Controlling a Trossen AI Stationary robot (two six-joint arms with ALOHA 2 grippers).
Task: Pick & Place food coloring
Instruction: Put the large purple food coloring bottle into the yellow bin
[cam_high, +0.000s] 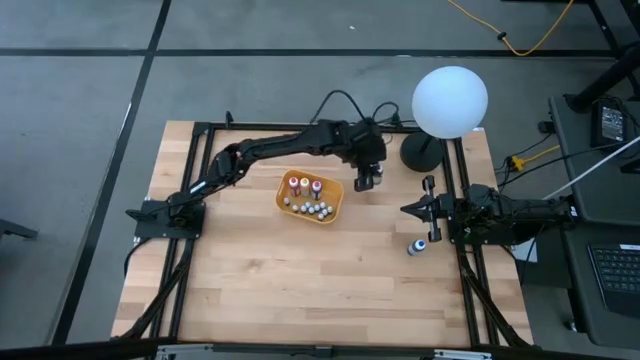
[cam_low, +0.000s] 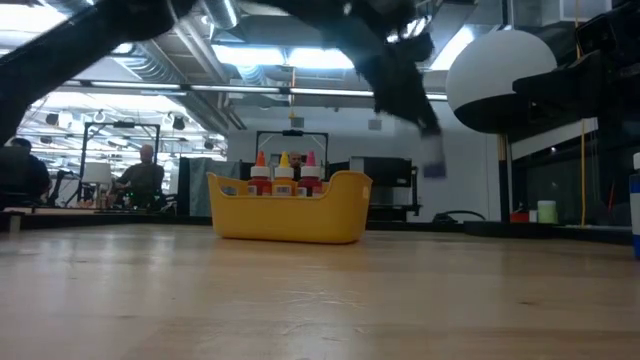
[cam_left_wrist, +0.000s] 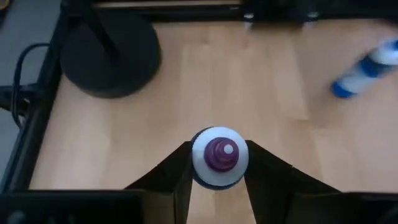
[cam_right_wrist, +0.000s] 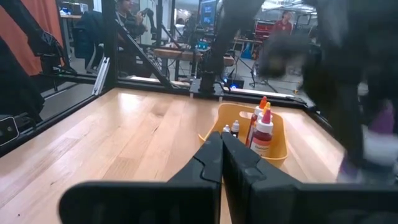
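A food coloring bottle with a purple top (cam_left_wrist: 219, 155) sits between the fingers of my left gripper (cam_high: 368, 182), which hangs to the right of the orange tray (cam_high: 310, 197). The tray holds several more small bottles, three of them taller with coloured tops (cam_low: 285, 174). Another bottle with a blue top (cam_high: 418, 245) stands on the table at the right. My right gripper (cam_high: 414, 208) waits shut at the right edge, just beyond that blue-topped bottle. My left gripper pinches the purple-topped bottle by its white body (cam_left_wrist: 200, 168), just below the cap, one finger (cam_left_wrist: 168, 180) on each side. The fingers slant down at it from above. The bottle stands upright, cap up, and in the low view hangs clear of the table (cam_low: 432, 165).
A lamp with a white globe (cam_high: 450, 100) stands on a dark round base (cam_high: 424, 152) at the far right, close behind my left gripper. Black frame rails (cam_high: 205, 130) run along the table's edges. Bare wood lies across the near half of the table (cam_high: 320, 280).
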